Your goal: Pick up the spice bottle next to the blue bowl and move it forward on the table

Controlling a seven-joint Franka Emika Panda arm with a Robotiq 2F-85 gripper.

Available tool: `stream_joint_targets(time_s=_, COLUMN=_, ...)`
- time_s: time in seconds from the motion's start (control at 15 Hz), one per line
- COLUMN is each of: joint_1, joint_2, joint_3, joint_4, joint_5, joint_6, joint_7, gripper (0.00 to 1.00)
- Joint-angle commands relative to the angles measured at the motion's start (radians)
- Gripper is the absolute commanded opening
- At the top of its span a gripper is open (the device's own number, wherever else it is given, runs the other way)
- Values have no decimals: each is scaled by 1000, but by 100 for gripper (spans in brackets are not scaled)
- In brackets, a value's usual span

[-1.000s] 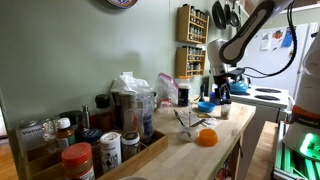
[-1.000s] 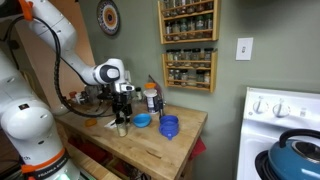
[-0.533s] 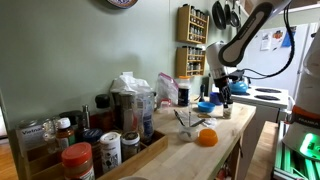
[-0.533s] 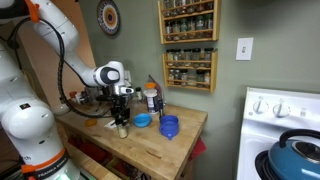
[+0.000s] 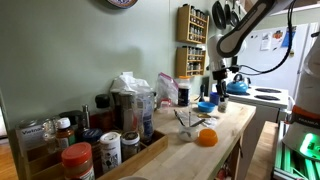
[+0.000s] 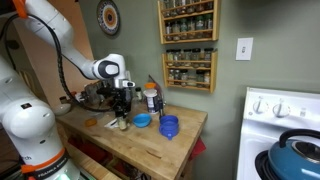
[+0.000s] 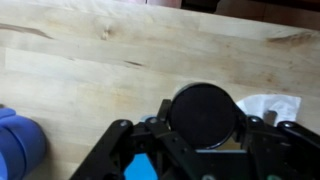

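In the wrist view the spice bottle's round black cap (image 7: 203, 115) fills the space between my gripper's (image 7: 203, 120) black fingers (image 7: 160, 112), which are shut on it over the light wooden table (image 7: 90, 70). In both exterior views the gripper (image 6: 121, 100) points straight down with the bottle (image 6: 121, 117) under it, right beside the small blue bowl (image 6: 142, 121). From the opposite side the gripper (image 5: 219, 88) hangs beside the blue bowl (image 5: 207, 106). Whether the bottle's base touches the table cannot be told.
A blue-violet cup (image 6: 168, 127) stands near the bowl and shows at the wrist view's left edge (image 7: 15, 140). An orange object (image 5: 206, 137), jars (image 5: 78, 160) and a white stove (image 6: 285, 120) are around. Spice racks (image 6: 188, 40) hang on the wall.
The fingers went from open around the bottle to shut on it. The arm has since risen slightly.
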Motion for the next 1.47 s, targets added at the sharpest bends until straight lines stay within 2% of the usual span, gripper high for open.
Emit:
stream_joint_targets(time_s=0.0, joint_1=82, joint_2=-149, joint_3=-8, joint_4=25, joint_5=87, joint_6=-109, joint_7=-119, gripper=30)
stream_joint_targets(time_s=0.2, joint_1=146, joint_2=-232, joint_3=14, joint_4=47, joint_5=107, joint_6=-145, joint_7=-148, gripper=30)
stream_joint_targets(time_s=0.27, joint_1=120, joint_2=-162, joint_3=5, joint_4=56, joint_5=77, joint_6=-114, joint_7=-114, gripper=55)
stream_joint_targets(time_s=0.4, joint_1=148, joint_2=-206, joint_3=14, joint_4=58, joint_5=84, joint_6=-127, joint_7=-116, gripper=55)
stream_joint_targets(time_s=0.6, joint_1=152, joint_2=-219, joint_3=13, joint_4=56, joint_5=84, joint_6=-132, joint_7=-120, gripper=55)
stream_joint_targets(time_s=0.67, joint_1=152, joint_2=-218, joint_3=13, joint_4=54, joint_5=84, joint_6=-132, joint_7=-121, gripper=30)
stream_joint_targets(time_s=0.93, joint_1=219, joint_2=-180, joint_3=66, joint_4=129, joint_5=69, joint_6=-55, joint_7=-165, gripper=30)
stream_joint_targets(time_s=1.13, joint_1=280, joint_2=-132, joint_3=152, joint_4=239, joint_5=47, joint_6=-24, joint_7=-145, gripper=30)
stream_joint_targets(time_s=1.27, joint_1=312, joint_2=-84, joint_3=189, joint_4=293, joint_5=41, joint_6=69, joint_7=-155, gripper=30)
stream_joint_targets(time_s=1.33, joint_1=328, joint_2=-67, joint_3=188, joint_4=307, joint_5=58, joint_6=94, joint_7=-183, gripper=30)
stream_joint_targets(time_s=1.4, joint_1=313, joint_2=-126, joint_3=180, joint_4=265, joint_5=61, joint_6=48, joint_7=-149, gripper=55)
